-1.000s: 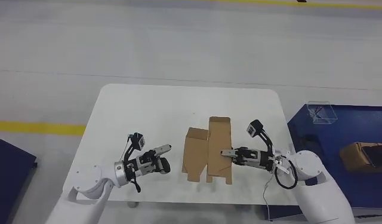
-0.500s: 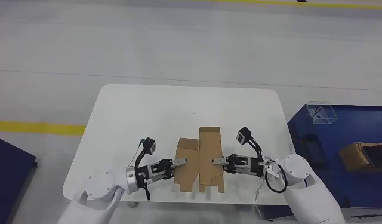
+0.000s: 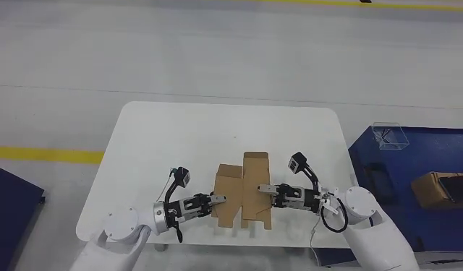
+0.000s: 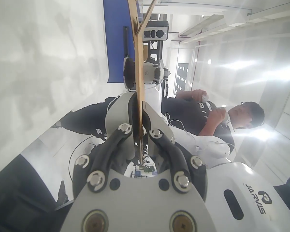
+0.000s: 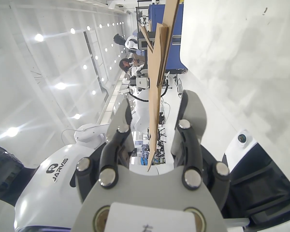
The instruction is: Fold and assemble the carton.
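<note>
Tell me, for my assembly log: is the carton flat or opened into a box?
Flat: the carton shows as a thin sheet edge-on in both wrist views, with no box shape from above.

The white table [image 3: 188,141] has rounded corners and stands on a pale grey floor [image 3: 217,47] marked with yellow lines. A small dark speck [image 5: 263,10] marks its top. The flattened brown carton [image 3: 242,188] lies level over the near half, lifted just clear of the surface.

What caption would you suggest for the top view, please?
Left gripper clamps one edge of the flattened carton while the open right gripper straddles the opposite edge, above the white table.
</note>
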Controlling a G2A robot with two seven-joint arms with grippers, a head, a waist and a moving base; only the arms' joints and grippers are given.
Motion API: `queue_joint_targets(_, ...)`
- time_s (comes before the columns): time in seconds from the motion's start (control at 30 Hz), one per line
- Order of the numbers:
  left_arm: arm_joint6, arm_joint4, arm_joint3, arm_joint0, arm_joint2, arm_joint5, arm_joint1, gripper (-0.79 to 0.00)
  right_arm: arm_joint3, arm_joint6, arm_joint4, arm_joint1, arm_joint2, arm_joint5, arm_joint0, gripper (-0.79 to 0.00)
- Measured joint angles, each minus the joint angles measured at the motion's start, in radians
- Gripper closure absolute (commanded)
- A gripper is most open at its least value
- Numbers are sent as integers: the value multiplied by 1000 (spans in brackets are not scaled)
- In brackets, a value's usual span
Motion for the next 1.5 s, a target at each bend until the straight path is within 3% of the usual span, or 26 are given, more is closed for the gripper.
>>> queue_joint_targets(0.3, 0, 0, 0, 0, 0, 0, 0, 0, -2, -1, 4, 0, -2, 4, -2, -785)
queue_joint_targets(0.5, -72, 2, -4, -15, -29, -48, 10, 0, 96, -41, 201, -5, 43, 187, 71, -785)
queue_joint_targets(0.73, -150, 16, -19, -20, -39, -141, 20, 0, 201, 30, 237, -4, 44, 288, 185, -785)
queue_joint_targets(0.8, -152, 13, -22, -25, -33, -146, 20, 0, 200, 42, 208, -4, 26, 288, 210, -573)
queue_joint_targets(0.83, -147, 12, -21, -28, -31, -145, 20, 0, 194, 38, 181, -4, 18, 271, 218, -526)
queue_joint_targets(0.87, -140, 11, -19, -32, -28, -140, 20, 0, 187, 33, 154, -4, 11, 249, 223, -351)
queue_joint_targets(0.93, -128, -2, -13, -42, -21, -124, 18, 0, 171, 24, 109, -5, -4, 203, 226, -237)
queue_joint_targets(0.97, -126, -4, -10, -47, -18, -121, 18, 0, 167, 21, 101, -6, -8, 188, 225, -114)
queue_joint_targets(1.07, -92, -2, 2, -53, -15, -124, 17, 0, 160, 19, 72, -6, -20, 164, 226, 0)
queue_joint_targets(1.33, -100, -19, 26, -65, 4, -127, 18, 0, 159, -24, 46, -9, -31, 117, 229, 0)
queue_joint_targets(1.37, -100, -19, 27, -66, 5, -128, 18, -83, 158, -33, 40, -9, -32, 112, 229, 0)
queue_joint_targets(1.4, -101, -19, 28, -67, 6, -128, 19, -754, 157, -44, 33, -9, -32, 106, 229, 0)
queue_joint_targets(1.5, -94, -1, 28, -68, 6, -128, 21, -785, 150, -59, 11, -8, -33, 100, 230, 0)
